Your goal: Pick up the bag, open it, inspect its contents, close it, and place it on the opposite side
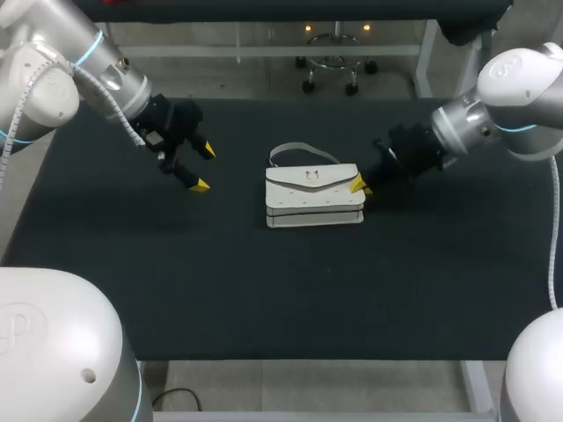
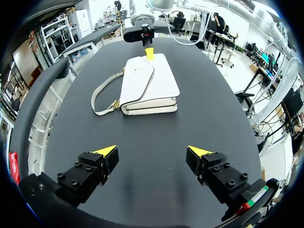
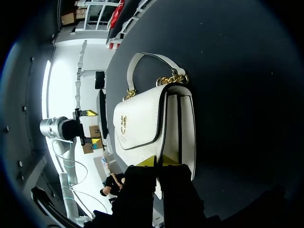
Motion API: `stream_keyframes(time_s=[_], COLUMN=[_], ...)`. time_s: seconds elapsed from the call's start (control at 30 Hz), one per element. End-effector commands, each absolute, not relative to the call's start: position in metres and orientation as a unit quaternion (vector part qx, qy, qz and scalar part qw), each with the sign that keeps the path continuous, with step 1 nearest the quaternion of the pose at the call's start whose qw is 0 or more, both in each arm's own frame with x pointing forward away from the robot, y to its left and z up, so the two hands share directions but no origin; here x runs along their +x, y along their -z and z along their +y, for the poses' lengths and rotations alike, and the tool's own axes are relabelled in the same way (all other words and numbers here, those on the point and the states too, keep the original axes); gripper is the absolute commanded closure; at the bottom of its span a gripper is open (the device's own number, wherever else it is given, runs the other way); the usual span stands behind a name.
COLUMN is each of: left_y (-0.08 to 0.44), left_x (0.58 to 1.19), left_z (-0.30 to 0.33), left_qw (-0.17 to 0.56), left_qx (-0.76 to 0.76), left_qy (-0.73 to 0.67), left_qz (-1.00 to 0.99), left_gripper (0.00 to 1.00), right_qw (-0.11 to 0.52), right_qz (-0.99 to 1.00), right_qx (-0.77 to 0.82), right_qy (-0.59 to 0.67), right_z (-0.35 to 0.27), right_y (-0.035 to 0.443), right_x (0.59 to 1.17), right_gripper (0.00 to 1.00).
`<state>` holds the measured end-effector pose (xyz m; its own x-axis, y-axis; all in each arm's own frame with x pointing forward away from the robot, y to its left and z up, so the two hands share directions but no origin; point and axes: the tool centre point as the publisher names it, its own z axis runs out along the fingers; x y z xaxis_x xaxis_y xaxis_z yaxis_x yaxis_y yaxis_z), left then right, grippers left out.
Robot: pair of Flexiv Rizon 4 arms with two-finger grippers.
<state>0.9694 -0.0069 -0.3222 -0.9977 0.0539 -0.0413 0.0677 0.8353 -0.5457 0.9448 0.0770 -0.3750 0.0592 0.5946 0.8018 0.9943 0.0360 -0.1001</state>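
The left claw [image 2: 152,151] is nearest, its 2 yellow tips spread wide with nothing between them, hovering over the dark table [image 2: 156,128]. The white bag [image 2: 149,83] lies well ahead of it, flat, with the flap [image 3: 135,118] down and the handle [image 2: 102,97] looped out to one side. The right claw [image 3: 159,161] is at the bag's far end, closed on it.

The step in hand looks like the pick-up. I judge it best done with the right claw taking the bag's body at that end, not the flap alone, so the flap does not peel open on the lift. It should then raise the bag slowly and level. The left claw is free to come in and steady the end nearer to it, or take the handle.

The right claw is closed on the bag. From above both yellow tips show. The clasp [image 3: 123,124] is too small to read as fastened or not. The contents are hidden under the flap.
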Motion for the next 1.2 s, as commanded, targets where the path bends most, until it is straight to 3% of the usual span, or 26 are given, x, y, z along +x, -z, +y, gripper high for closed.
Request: stream_keyframes(time_s=[0.03, 1.2], left_y=[0.323, 0.323], left_x=[0.969, 0.969], left_z=[-0.007, -0.007], left_qw=[0.013, 0.013], left_qx=[0.032, 0.032], left_qy=[0.286, 0.286], left_qz=[0.957, 0.957], left_gripper=[0.00, 0.00], right_qw=[0.330, 0.341], right_qz=[-0.617, -0.602], right_qx=[-0.646, -0.650], right_qy=[0.306, 0.314], right_z=[0.084, 0.114], right_y=[0.373, 0.373], right_x=[0.935, 0.937], right_gripper=[1.00, 1.00])
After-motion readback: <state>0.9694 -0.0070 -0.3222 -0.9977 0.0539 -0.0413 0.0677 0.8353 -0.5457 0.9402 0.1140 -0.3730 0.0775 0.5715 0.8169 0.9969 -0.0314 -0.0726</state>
